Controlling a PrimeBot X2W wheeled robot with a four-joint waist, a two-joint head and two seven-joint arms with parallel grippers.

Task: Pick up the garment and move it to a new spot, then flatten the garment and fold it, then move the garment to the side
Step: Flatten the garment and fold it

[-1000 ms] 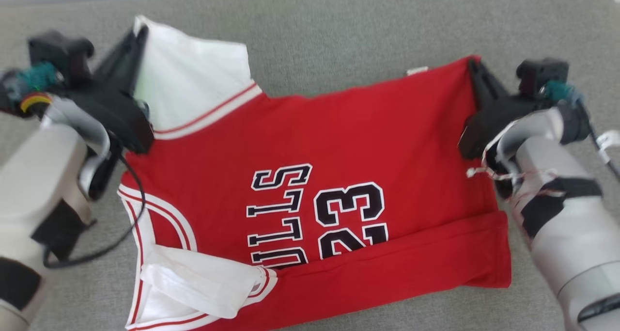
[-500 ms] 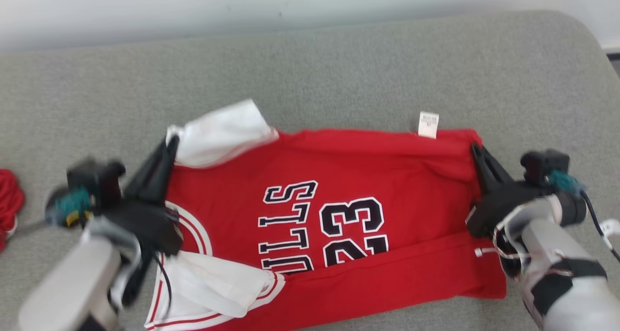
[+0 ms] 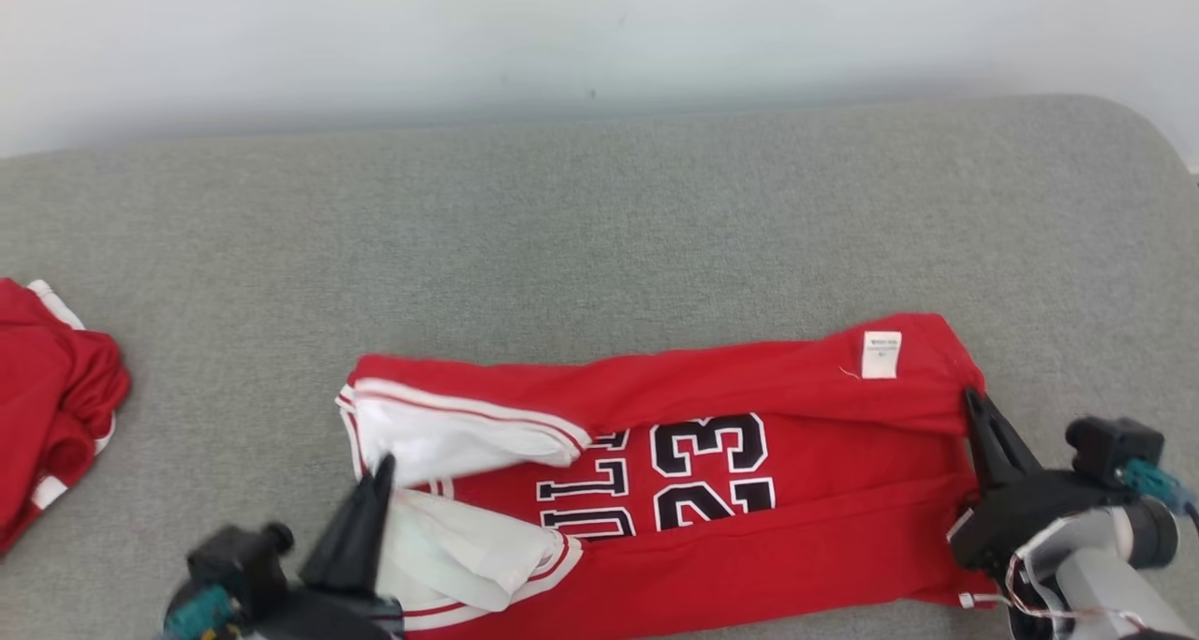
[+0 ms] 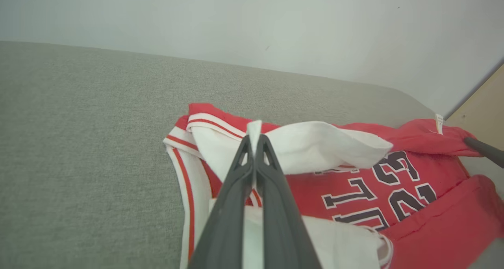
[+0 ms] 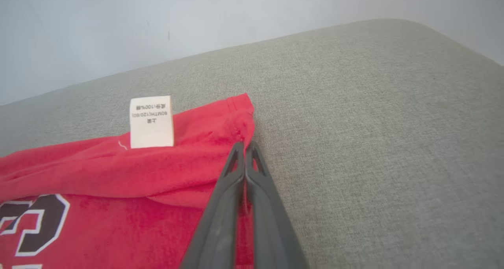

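Observation:
A red jersey (image 3: 749, 546) with white sleeves and the number 23 lies on the grey cushion (image 3: 599, 228), its far edge folded over toward me. My left gripper (image 3: 382, 467) is shut on the white sleeve cloth (image 4: 315, 147) at the jersey's left end; in the left wrist view the left gripper (image 4: 255, 138) pinches a sliver of white fabric. My right gripper (image 3: 970, 401) is shut on the red hem at the right end, and the right wrist view shows the right gripper (image 5: 245, 146) closed on that corner beside the white care label (image 5: 151, 121).
A second red garment (image 3: 47, 406) lies bunched at the cushion's left edge. A pale wall (image 3: 599, 31) runs along the back. The cushion's rounded corner (image 3: 1124, 143) is at the far right, with bare grey fabric beyond the jersey.
Both grippers have drawn the jersey's far edge toward me, folding it over the lettering. The head view has tilted up, bringing the wall and the second red garment into sight.

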